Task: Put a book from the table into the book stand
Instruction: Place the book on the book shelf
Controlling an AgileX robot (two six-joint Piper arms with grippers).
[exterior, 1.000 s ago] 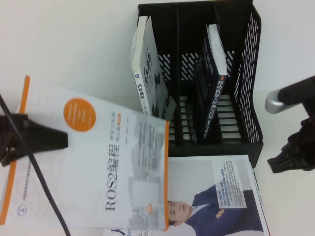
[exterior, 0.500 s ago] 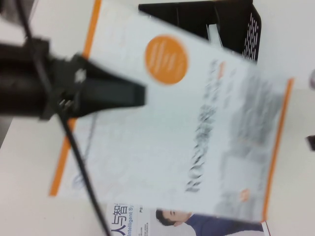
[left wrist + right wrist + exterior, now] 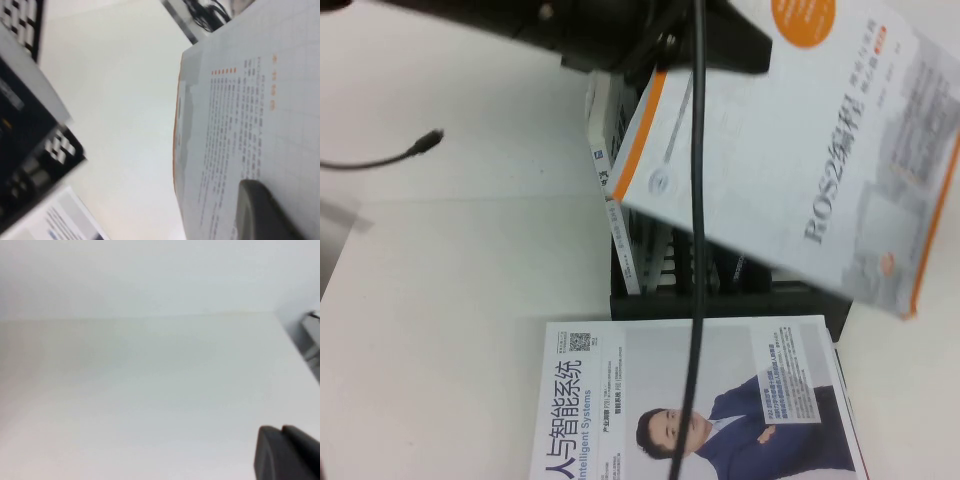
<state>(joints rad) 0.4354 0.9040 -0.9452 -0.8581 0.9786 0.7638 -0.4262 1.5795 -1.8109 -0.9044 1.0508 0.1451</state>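
ROS2 book (image 3: 820, 150): high view, held aloft over the book stand (image 3: 720, 290), tilted; left tool (image 3: 670, 45) clenched on its top edge. Left wrist view: back cover (image 3: 250, 125) under one finger (image 3: 265, 210); judged light, stiff, slick. Right wrist view: right tool (image 3: 287, 452) above bare table (image 3: 150, 380), grip undetermined.

White-orange book (image 3: 820, 150) above stand (image 3: 720, 290)

Lifted ROS2 book (image 3: 800, 150) hides most of book stand (image 3: 720, 290), right gripper unseen
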